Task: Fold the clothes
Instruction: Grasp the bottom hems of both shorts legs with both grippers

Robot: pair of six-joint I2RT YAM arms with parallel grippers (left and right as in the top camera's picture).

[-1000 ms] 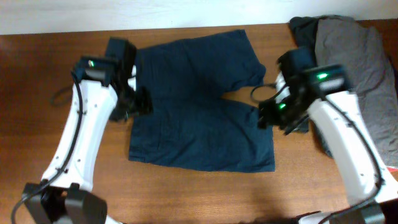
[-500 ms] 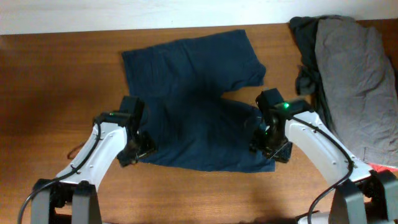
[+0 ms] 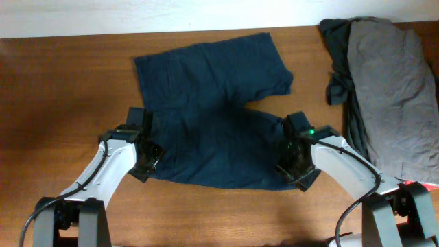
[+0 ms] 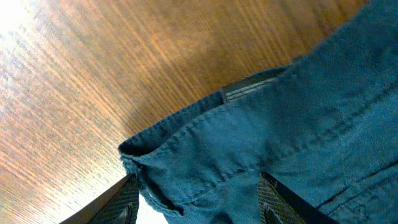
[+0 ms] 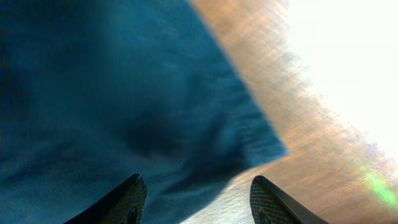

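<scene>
The dark navy shorts (image 3: 212,116) lie spread flat in the middle of the table. My left gripper (image 3: 145,162) is low at their near left corner. In the left wrist view the gripper (image 4: 199,208) is open, with the hemmed corner of the shorts (image 4: 249,143) lying between its fingers. My right gripper (image 3: 291,171) is low at the near right corner. In the right wrist view it (image 5: 199,205) is open, and the edge of the shorts (image 5: 124,106) runs between its fingers over bare wood.
A pile of grey and charcoal garments (image 3: 384,75) lies at the far right of the table. A small red piece (image 3: 422,184) shows at the right edge. The table's back edge meets a white wall (image 3: 137,14).
Both arms have moved from the sides of the shorts toward the near edge and come down at the near corners. The shorts have stayed flat.
</scene>
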